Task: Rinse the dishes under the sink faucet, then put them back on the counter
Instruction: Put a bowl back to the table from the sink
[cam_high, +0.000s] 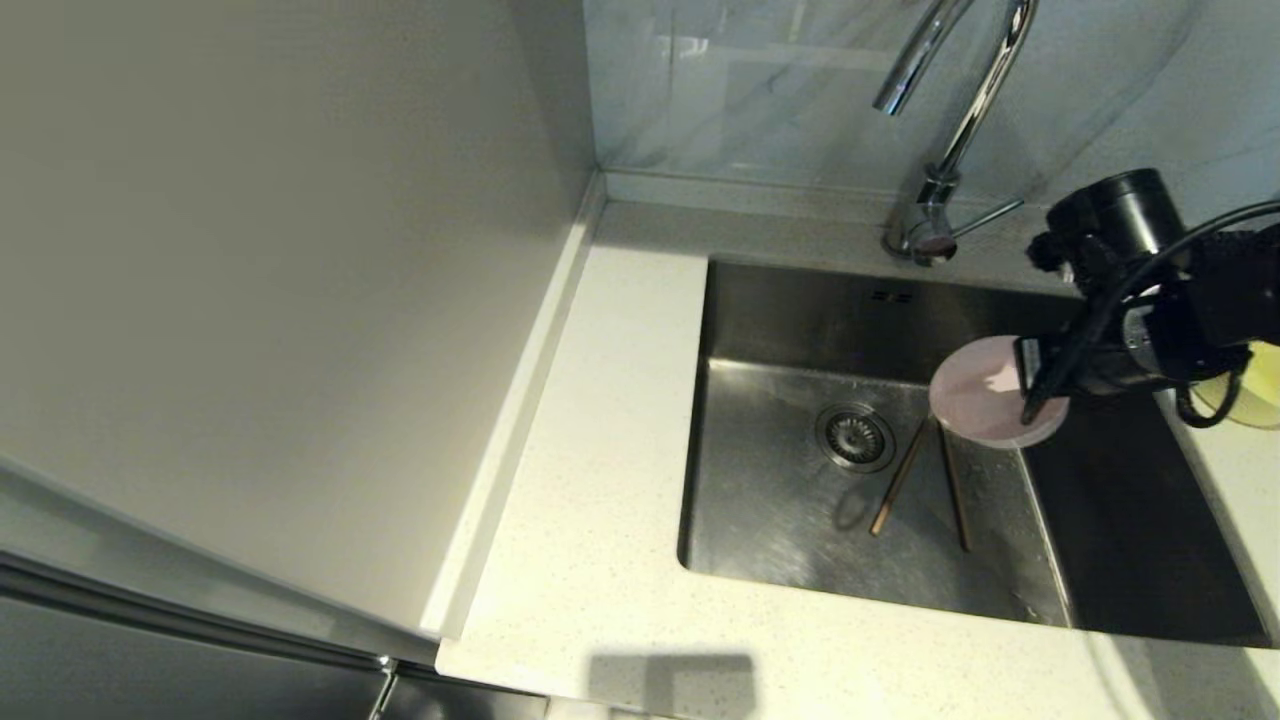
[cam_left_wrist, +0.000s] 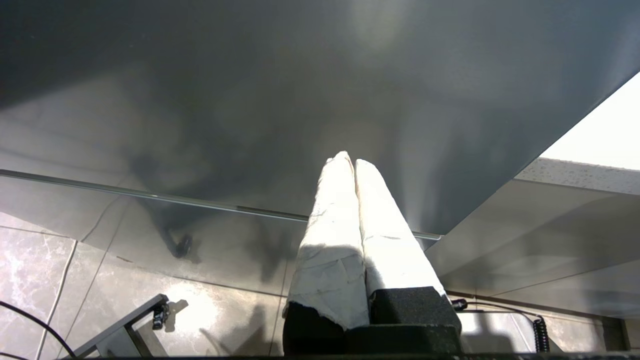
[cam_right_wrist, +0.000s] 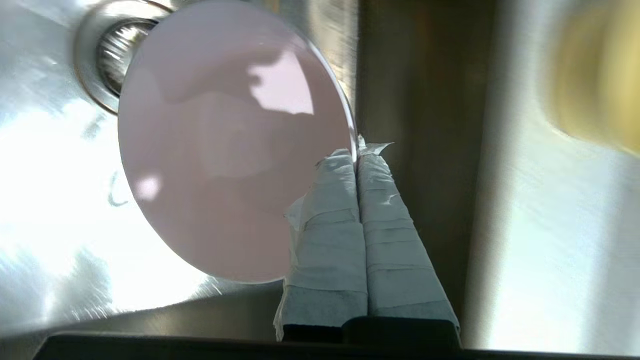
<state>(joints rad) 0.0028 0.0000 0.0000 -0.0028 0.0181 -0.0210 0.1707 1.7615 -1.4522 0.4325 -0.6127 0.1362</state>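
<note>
Right pincer (cam_right_wrist: 356, 155): clamped on the rim of the small pale pink bowl (cam_right_wrist: 225, 145), held tilted above the deep stainless steel sink (cam_high: 790, 500).
Handling: likely light, stiff, slick when wet; thin rim the only hold.
Chopsticks (cam_high: 900, 488): thin, brown, wooden; below the pincer, on the sink floor.
Left pincer (cam_left_wrist: 354, 165): together, parked, empty.

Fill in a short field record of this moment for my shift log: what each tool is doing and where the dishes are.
right tool: shut on the rim of the pink bowl, held tilted over the sink
left tool: shut, empty, parked below the counter
chopsticks: both lying on the sink floor beside the drain
yellow bowl: on the counter to the right of the sink
faucet: no water visible
</note>
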